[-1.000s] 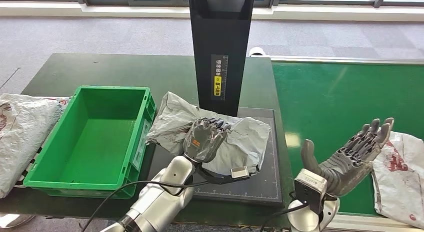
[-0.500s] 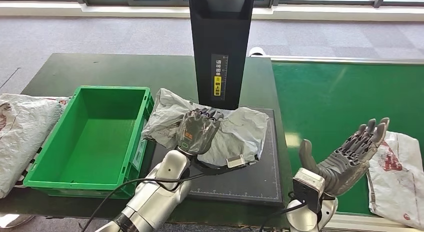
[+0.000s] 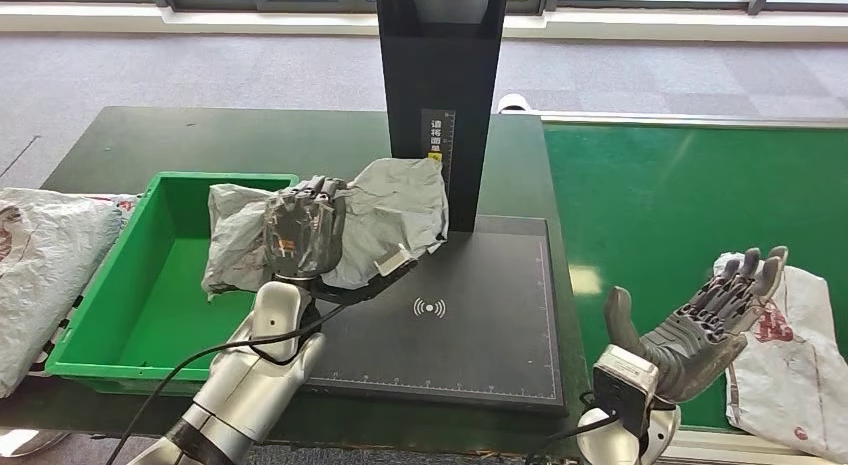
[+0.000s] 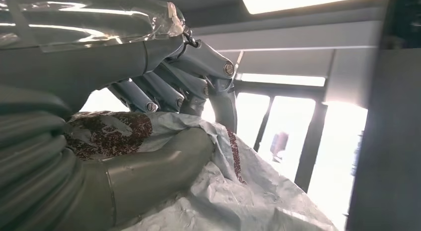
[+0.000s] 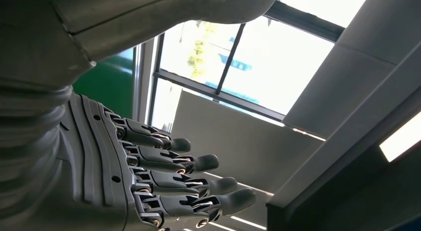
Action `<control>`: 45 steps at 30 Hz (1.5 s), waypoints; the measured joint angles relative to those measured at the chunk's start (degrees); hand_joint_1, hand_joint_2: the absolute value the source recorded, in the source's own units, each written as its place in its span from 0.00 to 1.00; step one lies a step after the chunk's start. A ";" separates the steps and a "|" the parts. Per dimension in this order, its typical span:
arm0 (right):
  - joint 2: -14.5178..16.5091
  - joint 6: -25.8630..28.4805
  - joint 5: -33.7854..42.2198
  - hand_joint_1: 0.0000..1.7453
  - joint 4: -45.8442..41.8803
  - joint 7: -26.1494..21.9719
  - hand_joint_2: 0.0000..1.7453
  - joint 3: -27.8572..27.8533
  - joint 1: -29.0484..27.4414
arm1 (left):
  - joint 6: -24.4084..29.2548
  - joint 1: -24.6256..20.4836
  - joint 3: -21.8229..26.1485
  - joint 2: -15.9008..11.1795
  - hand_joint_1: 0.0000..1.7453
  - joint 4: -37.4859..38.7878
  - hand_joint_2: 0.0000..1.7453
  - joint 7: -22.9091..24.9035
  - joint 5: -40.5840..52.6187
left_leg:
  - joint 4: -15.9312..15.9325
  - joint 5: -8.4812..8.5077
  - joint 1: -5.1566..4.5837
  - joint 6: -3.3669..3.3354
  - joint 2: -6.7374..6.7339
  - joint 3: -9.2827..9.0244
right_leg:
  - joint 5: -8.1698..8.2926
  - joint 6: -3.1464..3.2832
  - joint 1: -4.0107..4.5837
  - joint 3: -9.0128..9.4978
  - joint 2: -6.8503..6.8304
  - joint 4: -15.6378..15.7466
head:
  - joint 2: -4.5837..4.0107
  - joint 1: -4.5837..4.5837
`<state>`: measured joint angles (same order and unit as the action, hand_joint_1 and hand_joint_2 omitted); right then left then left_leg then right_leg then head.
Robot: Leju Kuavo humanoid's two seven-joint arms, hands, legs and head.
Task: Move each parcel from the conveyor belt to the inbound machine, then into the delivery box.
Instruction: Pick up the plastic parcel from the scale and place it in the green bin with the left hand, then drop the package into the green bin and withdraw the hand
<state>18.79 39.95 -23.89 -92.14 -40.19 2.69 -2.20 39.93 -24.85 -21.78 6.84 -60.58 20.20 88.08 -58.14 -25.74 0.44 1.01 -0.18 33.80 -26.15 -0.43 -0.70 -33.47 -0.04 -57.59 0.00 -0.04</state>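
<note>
1. The left hand (image 3: pixel 300 230) grips a crumpled grey parcel (image 3: pixel 385 210), fingers wrapped over its top; the left wrist view shows the thumb (image 4: pixel 164 161) and fingers (image 4: pixel 218 87) clamped on the plastic film
2. The grey parcel hangs in the air, straddling the right rim of the green delivery box (image 3: pixel 85 330) and the left edge of the black scanning pad (image 3: pixel 480 335); its left end is above the box opening, its right end just beside the black upright column (image 3: pixel 440 85) of the inbound machine
3. The box interior shows bare green floor; its right wall lies under the parcel and the left forearm
4. The scanning pad shows its wireless symbol (image 3: pixel 430 307), uncovered, with open surface toward the right and near edges
5. The right hand (image 3: pixel 705 315) is held palm up with fingers spread, holding nothing, over the near edge of the green conveyor belt (image 3: pixel 680 185)
6. A white parcel with red print (image 3: pixel 790 355) lies on the belt just beside the right hand, at the right edge of the head view
7. Another white parcel (image 3: pixel 40 275) lies on the dark table (image 3: pixel 230 140) left of the box, touching its left wall
</note>
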 joint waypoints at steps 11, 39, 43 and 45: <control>0.01 0.01 -0.11 0.00 -0.70 0.01 1.00 -0.36 -1.79 | 0.09 5.27 22.08 3.07 1.00 -7.65 1.00 -10.61 0.00 | -0.01 0.00 0.02 0.00 0.00 0.02 | 0.00 0.00 -0.01 -0.01 -0.01 0.02 | 0.00 0.00; 0.01 0.00 0.57 0.00 -0.70 0.02 1.00 -1.39 -2.12 | 0.10 6.17 30.04 6.30 0.00 -10.92 1.00 -10.00 0.00 | -0.01 0.00 0.02 0.00 0.01 0.01 | 0.01 0.00 0.00 0.00 -0.01 0.02 | 0.00 0.00; 0.01 0.00 0.57 0.00 -0.70 0.02 1.00 -1.40 -2.12 | 0.09 6.18 30.04 6.30 0.00 -11.02 1.00 -9.96 0.00 | -0.01 0.00 0.02 0.00 0.01 0.01 | 0.01 0.00 0.00 0.00 -0.01 0.02 | 0.00 0.00; 0.01 0.00 0.57 0.00 -0.70 0.02 1.00 -1.40 -2.12 | 0.09 6.18 30.04 6.30 0.00 -11.04 1.00 -9.96 0.00 | -0.01 0.00 0.02 0.00 0.00 0.01 | 0.01 0.00 0.00 0.00 -0.01 0.02 | 0.00 0.00</control>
<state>18.80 39.95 -23.32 -92.85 -40.17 1.29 -4.32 40.03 -18.67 8.26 13.14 -71.62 10.25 88.08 -58.15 -25.74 0.47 1.01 -0.17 33.81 -26.15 -0.43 -0.71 -33.47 -0.05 -57.57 0.00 -0.04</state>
